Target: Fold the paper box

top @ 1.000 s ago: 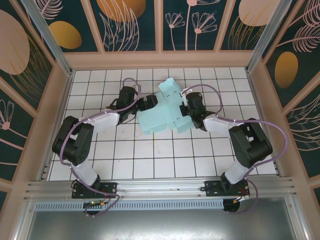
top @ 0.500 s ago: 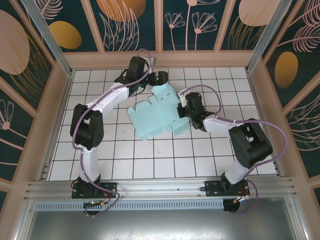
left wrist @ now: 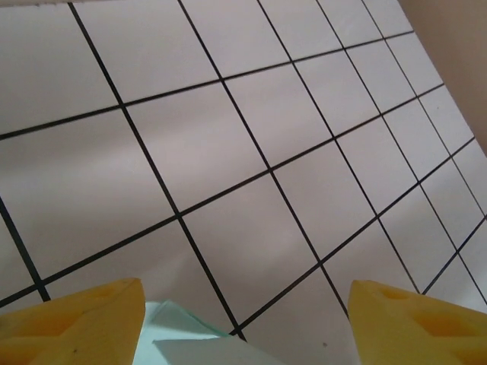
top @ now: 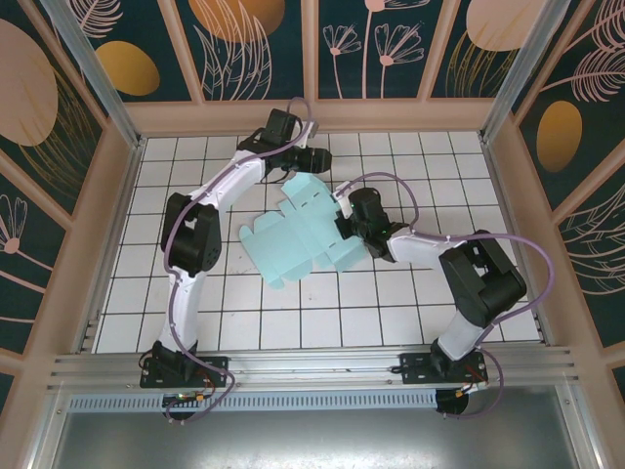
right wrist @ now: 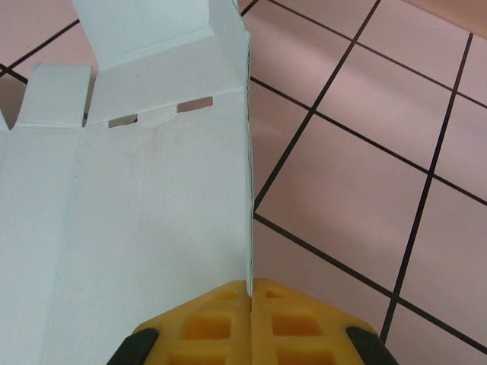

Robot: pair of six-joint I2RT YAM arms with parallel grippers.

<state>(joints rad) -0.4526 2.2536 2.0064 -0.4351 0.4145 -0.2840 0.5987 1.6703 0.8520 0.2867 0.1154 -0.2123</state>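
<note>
Left arm (top: 225, 186) swung to far side; paper box (top: 298, 234) slid left, mid-bench (top: 293, 313). Left jaws apart by far flap, right jaws clamped on right edge. Thin card, likely light, floppy (dents easily) — pinch near creases.

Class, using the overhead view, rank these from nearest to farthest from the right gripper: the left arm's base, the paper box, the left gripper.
1. The paper box: pinched in the right gripper, spreading to its left.
2. The left gripper: just beyond, at the box's far edge.
3. The left arm's base: far off, near-left.
</note>
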